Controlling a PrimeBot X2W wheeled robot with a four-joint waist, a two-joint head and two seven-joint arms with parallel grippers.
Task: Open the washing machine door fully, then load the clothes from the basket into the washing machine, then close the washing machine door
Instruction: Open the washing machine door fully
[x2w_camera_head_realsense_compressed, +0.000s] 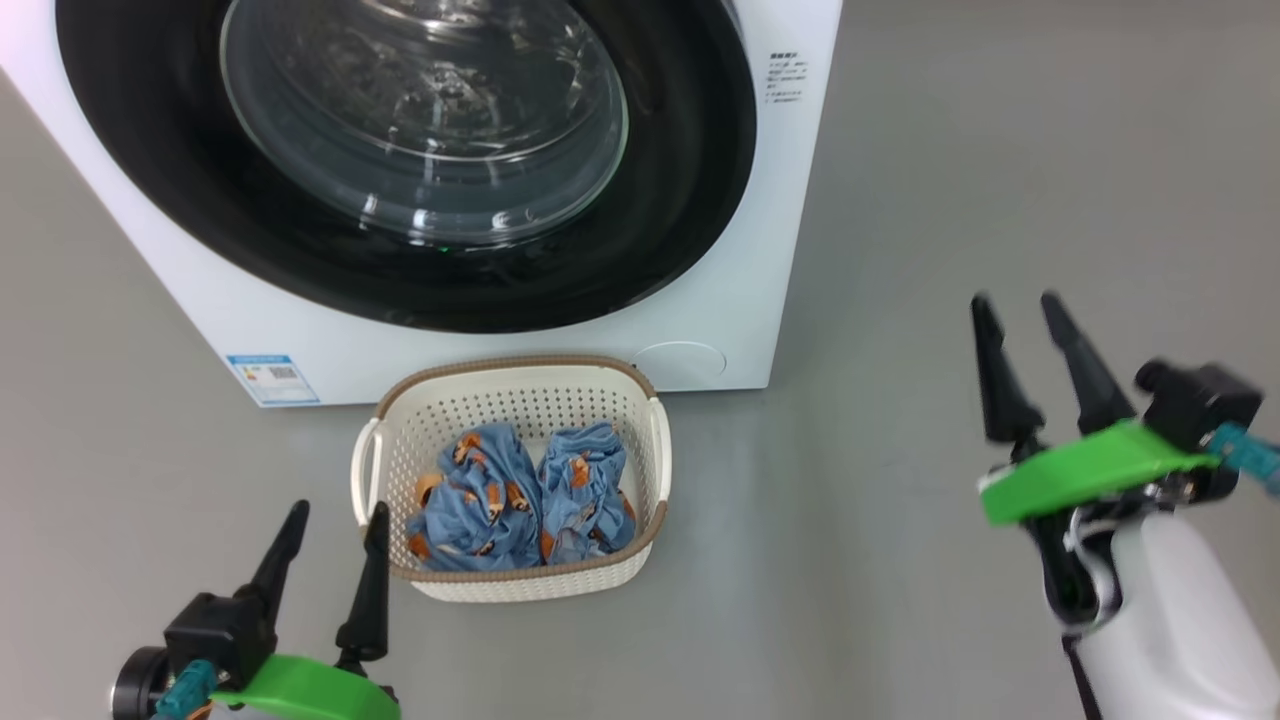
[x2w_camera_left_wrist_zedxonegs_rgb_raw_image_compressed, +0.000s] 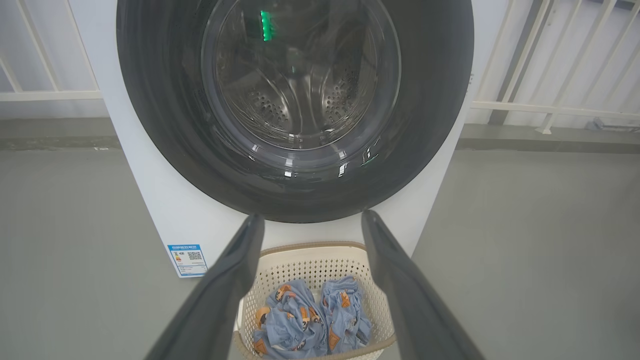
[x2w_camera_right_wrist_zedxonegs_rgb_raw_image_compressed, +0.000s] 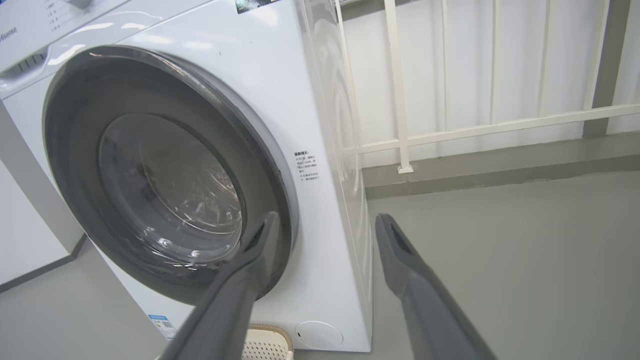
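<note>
1. Head view: I log the washing machine (x2w_camera_head_realsense_compressed: 700, 300), white, with its door (x2w_camera_head_realsense_compressed: 690, 200) shut flush. The basket (x2w_camera_head_realsense_compressed: 520, 362) stands on the grey floor (x2w_camera_head_realsense_compressed: 950, 150) just in front of it and holds the clothes (x2w_camera_head_realsense_compressed: 520, 495), two bunched pieces side by side. The left hand (x2w_camera_head_realsense_compressed: 338, 507) is released and empty, just beside the basket's left rim. The right hand (x2w_camera_head_realsense_compressed: 1015, 299) is released and empty, well apart to the right.
2. Left wrist view: I note spread fingers (x2w_camera_left_wrist_zedxonegs_rgb_raw_image_compressed: 220, 300) framing the basket below the door, and a blue label sticker (x2w_camera_left_wrist_zedxonegs_rgb_raw_image_compressed: 187, 260) on the machine's lower front.
3. Right wrist view: I note parted fingers, the shut door, and a white railing (x2w_camera_right_wrist_zedxonegs_rgb_raw_image_compressed: 475, 130) beyond.
</note>
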